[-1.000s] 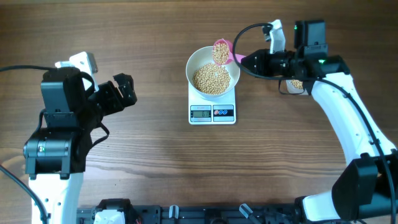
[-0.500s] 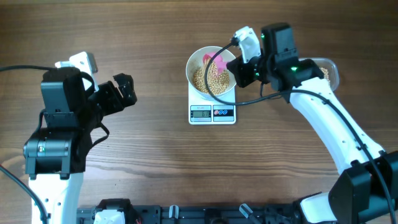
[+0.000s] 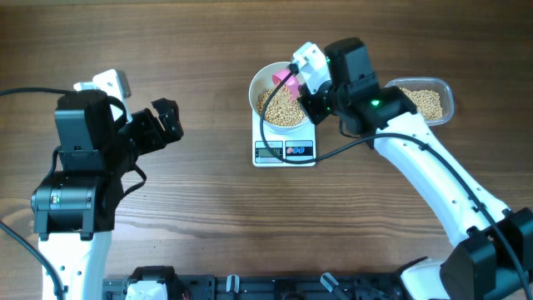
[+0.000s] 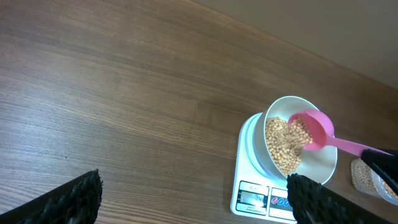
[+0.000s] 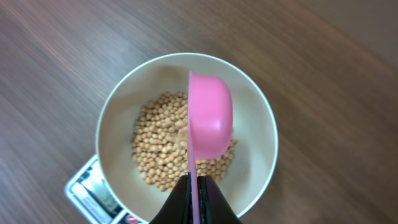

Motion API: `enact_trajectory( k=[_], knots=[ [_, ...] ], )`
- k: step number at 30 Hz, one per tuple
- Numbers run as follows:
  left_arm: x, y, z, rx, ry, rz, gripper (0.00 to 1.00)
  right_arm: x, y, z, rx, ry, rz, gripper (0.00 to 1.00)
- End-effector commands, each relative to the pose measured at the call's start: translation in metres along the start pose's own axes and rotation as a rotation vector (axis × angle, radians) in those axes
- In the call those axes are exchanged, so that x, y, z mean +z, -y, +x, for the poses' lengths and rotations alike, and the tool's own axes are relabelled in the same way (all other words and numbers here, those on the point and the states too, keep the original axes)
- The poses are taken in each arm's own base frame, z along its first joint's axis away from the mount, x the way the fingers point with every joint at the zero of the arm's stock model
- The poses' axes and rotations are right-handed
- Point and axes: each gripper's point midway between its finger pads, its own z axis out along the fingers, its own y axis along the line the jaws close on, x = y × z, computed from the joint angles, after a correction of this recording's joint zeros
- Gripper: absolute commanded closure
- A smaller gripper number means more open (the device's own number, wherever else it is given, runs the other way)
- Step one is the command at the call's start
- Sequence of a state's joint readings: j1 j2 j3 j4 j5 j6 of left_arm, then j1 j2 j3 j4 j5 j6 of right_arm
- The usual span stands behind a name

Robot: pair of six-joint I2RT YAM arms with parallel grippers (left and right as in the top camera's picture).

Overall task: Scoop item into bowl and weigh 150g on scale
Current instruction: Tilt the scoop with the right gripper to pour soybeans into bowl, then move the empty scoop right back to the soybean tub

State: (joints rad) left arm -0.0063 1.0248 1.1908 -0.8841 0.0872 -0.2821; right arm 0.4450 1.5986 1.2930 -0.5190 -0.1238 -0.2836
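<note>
The white bowl [image 3: 255, 90] stands on the small white scale [image 3: 285, 152] and holds a heap of tan beans [image 3: 279, 108]. My right gripper [image 5: 196, 186] is shut on the thin handle of a pink scoop [image 5: 211, 121]. The scoop is turned on its side over the bowl [image 5: 261, 149], and beans [image 4: 280, 146] spill from the scoop [image 4: 311, 127] onto the heap. My left gripper [image 4: 193, 193] hangs open and empty over bare wood, well left of the scale [image 4: 252, 196]. The scale's display is lit, but I cannot read it.
A clear plastic tub [image 3: 425, 102] holding more beans sits to the right of the bowl, behind my right arm. My left arm [image 3: 83, 158] stands at the table's left side. Bare wood surrounds the scale.
My right arm has swung left, carrying the scoop from the bowl's far right rim to over the bowl and tipping it. The tub now shows. The left arm has not moved.
</note>
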Motion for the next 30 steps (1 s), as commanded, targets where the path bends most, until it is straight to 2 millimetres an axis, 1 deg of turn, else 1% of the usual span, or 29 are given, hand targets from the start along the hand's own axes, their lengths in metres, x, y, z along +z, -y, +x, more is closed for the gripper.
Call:
enact_trajectory(
  k=[1, 8, 13, 15, 17, 19, 22, 24, 26, 28, 30],
  knots=[
    [-0.003, -0.001, -0.007, 0.011, 0.019, -0.008, 0.0, -0.014, 0.006, -0.017, -0.123, 0.024, 0.109, 0.96],
    [-0.003, -0.001, -0.007, 0.011, 0.019, -0.008, 0.0, -0.013, -0.003, -0.019, -0.209, 0.004, 0.159, 0.96],
    [-0.003, -0.001, -0.007, 0.011, 0.019, -0.008, 0.0, -0.015, -0.001, -0.02, -0.263, -0.021, 0.233, 0.96],
    [-0.003, -0.001, -0.007, 0.011, 0.019, -0.008, 0.0, -0.015, -0.007, -0.021, -0.269, -0.016, 0.222, 0.96],
    [-0.003, -0.001, -0.007, 0.011, 0.019, -0.008, 0.0, -0.015, -0.013, -0.023, -0.239, -0.002, 0.207, 0.96],
    [-0.003, -0.001, -0.007, 0.01, 0.019, -0.008, 0.0, -0.015, -0.018, -0.026, -0.155, 0.021, 0.179, 0.96],
    [-0.003, -0.001, -0.007, 0.01, 0.019, -0.008, 0.0, -0.015, -0.044, -0.033, -0.024, 0.074, 0.016, 0.96],
    [-0.003, -0.001, -0.007, 0.011, 0.019, -0.008, 0.0, -0.019, -0.054, -0.04, 0.038, 0.106, -0.047, 0.96],
    [-0.003, -0.001, -0.007, 0.011, 0.019, -0.008, 0.0, -0.027, -0.049, -0.048, 0.118, 0.142, -0.047, 0.96],
    [-0.003, -0.001, -0.007, 0.011, 0.019, -0.008, 0.0, -0.039, -0.038, -0.056, 0.173, 0.183, -0.031, 0.96],
    [-0.003, -0.001, -0.007, 0.011, 0.019, -0.008, 0.0, -0.067, -0.017, -0.068, 0.222, 0.264, -0.037, 0.96]
  ],
)
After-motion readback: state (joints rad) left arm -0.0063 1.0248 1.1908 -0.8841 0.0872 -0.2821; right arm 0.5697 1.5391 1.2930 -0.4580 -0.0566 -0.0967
